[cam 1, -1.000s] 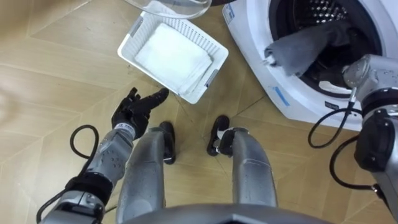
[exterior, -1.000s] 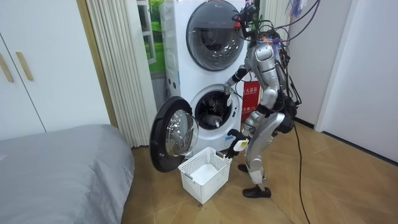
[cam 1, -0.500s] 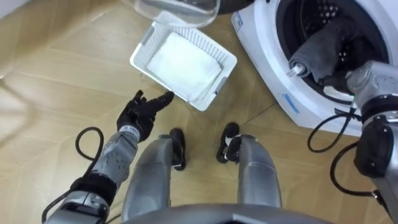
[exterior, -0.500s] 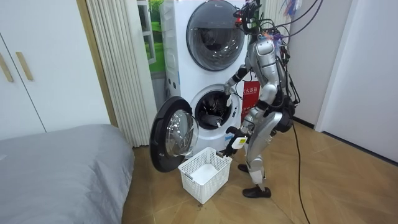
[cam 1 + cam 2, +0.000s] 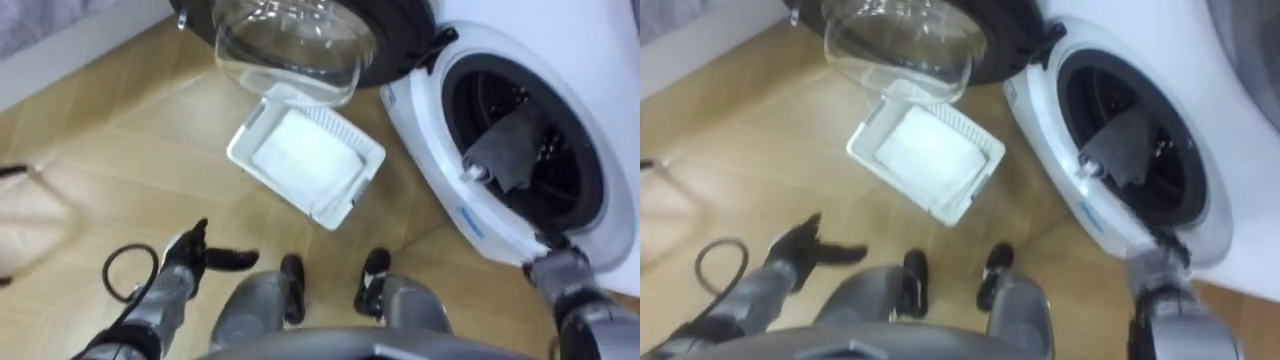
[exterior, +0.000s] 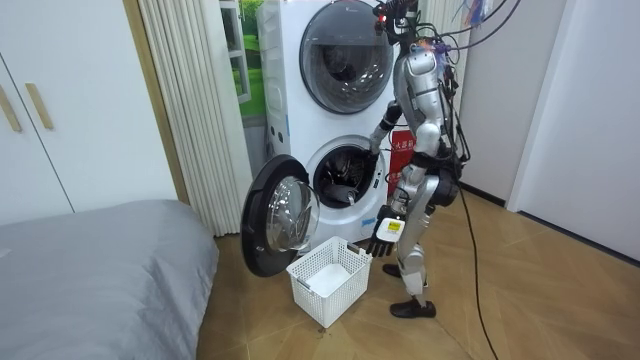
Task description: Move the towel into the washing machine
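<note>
No print can be read. A small blue label [image 5: 467,222] is seen on the washing machine [image 5: 600,60] front, and a red sign [image 6: 404,150] beside it; their lettering cannot be made out.

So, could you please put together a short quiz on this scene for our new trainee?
1. True or false: the washing machine's lower door stands open.
2. Where is the grey towel? A on the floor; B in the lower drum's opening; C on the bed.
3. Fill in: the open left hand hangs near the white ____.
Key: 1 true; 2 B; 3 basket.
</note>
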### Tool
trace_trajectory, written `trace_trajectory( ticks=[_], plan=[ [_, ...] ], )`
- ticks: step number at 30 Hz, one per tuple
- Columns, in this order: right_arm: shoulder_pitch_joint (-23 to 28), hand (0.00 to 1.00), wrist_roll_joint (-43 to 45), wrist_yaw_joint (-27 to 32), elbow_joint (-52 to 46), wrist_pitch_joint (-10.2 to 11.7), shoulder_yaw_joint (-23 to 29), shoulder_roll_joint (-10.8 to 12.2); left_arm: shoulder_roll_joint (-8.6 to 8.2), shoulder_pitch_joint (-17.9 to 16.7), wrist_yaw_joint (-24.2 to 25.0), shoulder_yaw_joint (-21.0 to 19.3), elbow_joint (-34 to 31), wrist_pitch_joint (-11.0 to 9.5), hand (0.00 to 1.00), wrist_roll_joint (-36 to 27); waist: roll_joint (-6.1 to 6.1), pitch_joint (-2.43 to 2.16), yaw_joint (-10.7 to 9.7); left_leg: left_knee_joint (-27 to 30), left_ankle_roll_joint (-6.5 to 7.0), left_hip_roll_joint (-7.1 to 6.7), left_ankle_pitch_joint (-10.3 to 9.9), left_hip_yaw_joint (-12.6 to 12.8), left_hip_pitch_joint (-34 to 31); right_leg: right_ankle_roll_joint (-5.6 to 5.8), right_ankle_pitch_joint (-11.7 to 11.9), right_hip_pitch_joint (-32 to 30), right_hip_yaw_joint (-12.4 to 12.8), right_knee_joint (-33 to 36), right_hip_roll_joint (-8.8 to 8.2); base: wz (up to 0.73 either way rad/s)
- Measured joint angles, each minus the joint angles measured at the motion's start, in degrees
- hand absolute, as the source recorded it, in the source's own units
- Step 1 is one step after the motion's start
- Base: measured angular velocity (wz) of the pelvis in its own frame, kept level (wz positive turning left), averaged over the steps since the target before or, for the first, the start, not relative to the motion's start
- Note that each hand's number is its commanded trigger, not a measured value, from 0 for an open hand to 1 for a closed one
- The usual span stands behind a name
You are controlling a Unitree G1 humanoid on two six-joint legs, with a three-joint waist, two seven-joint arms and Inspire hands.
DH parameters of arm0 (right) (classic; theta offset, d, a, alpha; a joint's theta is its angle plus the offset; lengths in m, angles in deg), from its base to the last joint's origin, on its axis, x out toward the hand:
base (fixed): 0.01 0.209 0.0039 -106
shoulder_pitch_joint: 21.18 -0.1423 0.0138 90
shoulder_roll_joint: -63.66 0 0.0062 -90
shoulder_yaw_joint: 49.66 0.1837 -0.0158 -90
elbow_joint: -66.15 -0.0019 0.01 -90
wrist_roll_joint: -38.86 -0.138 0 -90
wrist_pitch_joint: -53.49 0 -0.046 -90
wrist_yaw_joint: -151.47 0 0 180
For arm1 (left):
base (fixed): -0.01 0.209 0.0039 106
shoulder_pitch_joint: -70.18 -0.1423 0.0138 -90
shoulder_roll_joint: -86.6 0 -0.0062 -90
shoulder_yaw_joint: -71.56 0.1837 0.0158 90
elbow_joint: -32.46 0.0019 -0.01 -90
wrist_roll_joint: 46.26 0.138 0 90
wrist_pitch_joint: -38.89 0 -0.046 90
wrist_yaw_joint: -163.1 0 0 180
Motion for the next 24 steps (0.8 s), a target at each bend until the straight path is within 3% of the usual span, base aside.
trace_trajectory(
  ticks=[4, 7, 13, 24],
  plan=[
    [4.5, 0.0, 18.7, -3.7, 0.4, -0.5, -4.7, 1.5, 0.53, -1.1, -1.1, -0.7, 2.1, -0.2, 0.0, 5.2, -0.11, -0.12, -0.4, -3.2, -0.9, 0.3, 0.6, 0.1, 5.1, -0.04, 0.0, 4.7, 0.0, -3.2, 1.08, -0.07],
    [5.7, 0.0, 24.2, -6.6, -0.3, -1.0, -6.2, 2.8, 0.57, -2.7, -2.2, -3.0, 2.6, -0.4, 0.0, 5.7, -0.48, -0.43, -0.2, -5.2, -1.42, 0.31, 0.9, 0.3, 8.9, -0.22, 0.1, 8.5, 0.0, -5.3, 1.96, 0.0],
    [7.5, 0.0, 27.7, -12.2, -0.1, -2.2, -6.2, 5.8, -0.14, -7.2, -3.1, -5.8, 2.7, -0.4, 0.0, 5.8, -0.55, -0.71, -0.4, -9.0, -1.92, 0.58, 1.1, 0.3, 16.7, -0.16, 0.2, 16.5, -0.3, -9.0, 3.02, 0.02],
    [8.9, 0.0, 29.9, -19.2, 1.2, -4.9, -3.7, 5.9, -1.8, -8.5, -3.3, -11.5, 4.1, 3.8, 0.0, 5.9, -0.07, -0.64, -0.5, -11.6, -2.25, 0.73, 1.0, 0.9, 23.4, 0.07, 0.2, 22.3, 0.3, -10.2, 3.64, -0.03]
  ],
)
